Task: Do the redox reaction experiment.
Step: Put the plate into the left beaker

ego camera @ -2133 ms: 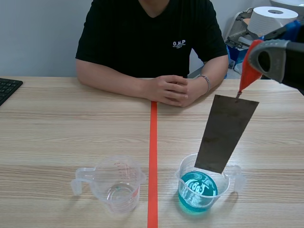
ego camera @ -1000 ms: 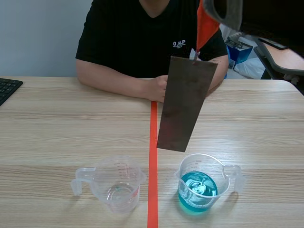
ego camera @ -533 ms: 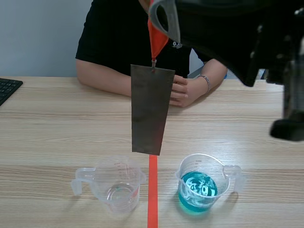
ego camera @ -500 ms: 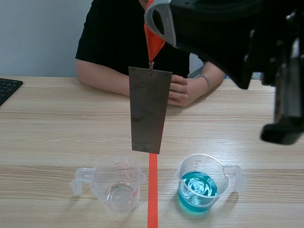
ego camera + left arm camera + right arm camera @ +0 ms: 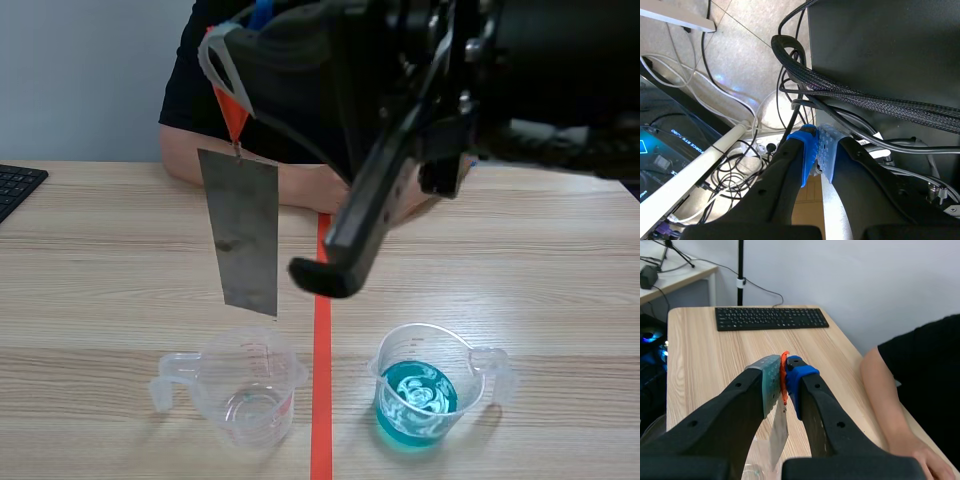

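Above the clear beaker (image 5: 247, 385), the metal plate (image 5: 240, 232) hangs by its orange tab (image 5: 232, 108), pinched in the right hand (image 5: 784, 371). It has swung across from the blue-solution beaker (image 5: 420, 385), so dipping here looks next. Its long axis is near upright, lower edge down. The left hand (image 5: 816, 150) is pressed together, away from the bench (image 5: 100, 260).

You have two clear plastic measuring cups on the worktop (image 5: 100, 270): one cup of clear liquid and one cup of blue liquid (image 5: 420, 395). Count one grey metal sheet (image 5: 245, 235) and one orange-red holder (image 5: 234, 112). There is one black keyboard (image 5: 771, 318), one orange-red tape line (image 5: 321, 400) and one person (image 5: 920, 375). You have two end effectors in view, the right end effector (image 5: 783, 377) and the left end effector (image 5: 818, 155), each with two fingers. The cables (image 5: 865, 100) by the left one are too tangled to count.
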`<state>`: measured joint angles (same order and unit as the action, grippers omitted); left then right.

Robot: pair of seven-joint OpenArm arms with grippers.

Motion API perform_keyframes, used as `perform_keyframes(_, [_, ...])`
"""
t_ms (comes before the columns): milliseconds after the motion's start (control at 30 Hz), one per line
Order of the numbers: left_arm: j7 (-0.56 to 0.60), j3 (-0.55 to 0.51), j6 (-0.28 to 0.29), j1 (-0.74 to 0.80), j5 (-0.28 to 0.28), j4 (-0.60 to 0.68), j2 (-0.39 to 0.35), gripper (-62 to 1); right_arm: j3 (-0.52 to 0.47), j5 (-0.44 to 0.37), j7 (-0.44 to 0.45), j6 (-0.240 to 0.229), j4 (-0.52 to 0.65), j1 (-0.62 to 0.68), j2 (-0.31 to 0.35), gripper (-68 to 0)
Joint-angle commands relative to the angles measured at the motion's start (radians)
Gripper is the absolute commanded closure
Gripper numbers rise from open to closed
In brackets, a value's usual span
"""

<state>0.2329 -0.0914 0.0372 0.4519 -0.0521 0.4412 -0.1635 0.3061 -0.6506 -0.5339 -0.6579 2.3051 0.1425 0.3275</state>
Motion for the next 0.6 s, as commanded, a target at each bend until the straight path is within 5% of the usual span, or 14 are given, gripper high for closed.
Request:
perform_keyframes(0, [0.006, 0.001, 0.002, 0.01, 0.003, 0.013, -0.001, -2.7, 0.014, -0.006, -0.004, 0.007, 0.008, -0.031, -0.02, -0.6])
perform_keyframes(267, [0.006, 0.001, 0.002, 0.01, 0.003, 0.013, -0.001, -2.7, 0.061, -0.006, -0.09, 0.007, -0.018, -0.063, -0.105, -0.6])
perform_keyframes(567, [0.006, 0.001, 0.002, 0.01, 0.003, 0.013, -0.001, -2.7, 0.062, -0.005, -0.091, 0.006, -0.06, -0.063, -0.121, -0.6])
